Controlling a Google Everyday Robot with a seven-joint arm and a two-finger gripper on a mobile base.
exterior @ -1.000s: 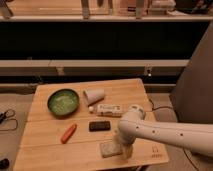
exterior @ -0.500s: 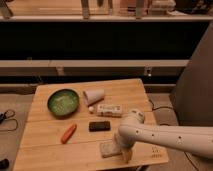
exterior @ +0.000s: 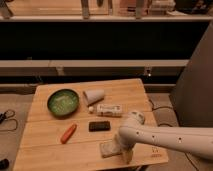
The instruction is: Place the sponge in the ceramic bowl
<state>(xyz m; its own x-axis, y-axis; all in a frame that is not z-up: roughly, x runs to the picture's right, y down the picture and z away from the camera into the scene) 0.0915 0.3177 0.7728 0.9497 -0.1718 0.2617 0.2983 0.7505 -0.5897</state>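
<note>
Wooden table (exterior: 125,92), dim view. Sponge (exterior: 107,149) sits near the edge, centre-right. Gripper (exterior: 124,151) is down at its right side, probably touching; open. Bowl (exterior: 63,102) far left, well apart. Black block (exterior: 99,126) between them.

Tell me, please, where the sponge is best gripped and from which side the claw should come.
Probably across two opposite edges of the sponge, coming from above: it is a thin squarish pad lying flat on the table, with no handle or raised part. The claw is at the sponge's right-hand edge in the picture, near the table's front.
</note>
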